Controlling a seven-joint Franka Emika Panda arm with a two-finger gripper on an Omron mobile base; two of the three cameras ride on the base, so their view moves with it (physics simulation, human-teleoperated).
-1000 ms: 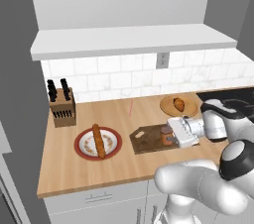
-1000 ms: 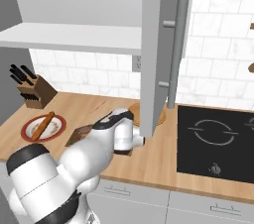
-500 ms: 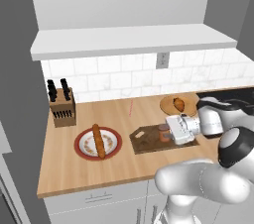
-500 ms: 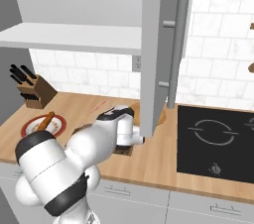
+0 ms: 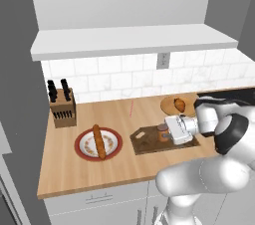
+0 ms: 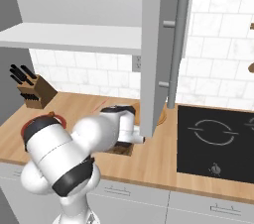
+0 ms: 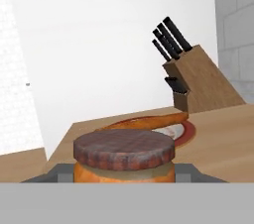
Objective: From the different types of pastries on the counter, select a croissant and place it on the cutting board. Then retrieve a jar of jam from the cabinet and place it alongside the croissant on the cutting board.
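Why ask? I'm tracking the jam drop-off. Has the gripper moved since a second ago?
Yes, slightly: in the left base view the gripper edged left along the cutting board, toward the knife block.

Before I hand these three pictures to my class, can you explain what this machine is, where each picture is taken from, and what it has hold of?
It is a white robot arm in a simulated kitchen. Two cameras sit behind it, left and right; the third rides on its hand.

On the counter lie a knife block, a red-rimmed plate with a long loaf, a dark cutting board, and a round wooden plate carrying the croissant.

The gripper is over the cutting board, closed around the jar of jam, whose dark lid shows at the bottom of the hand view. Whether the jar touches the board, I cannot tell. The croissant is not yet on the board.
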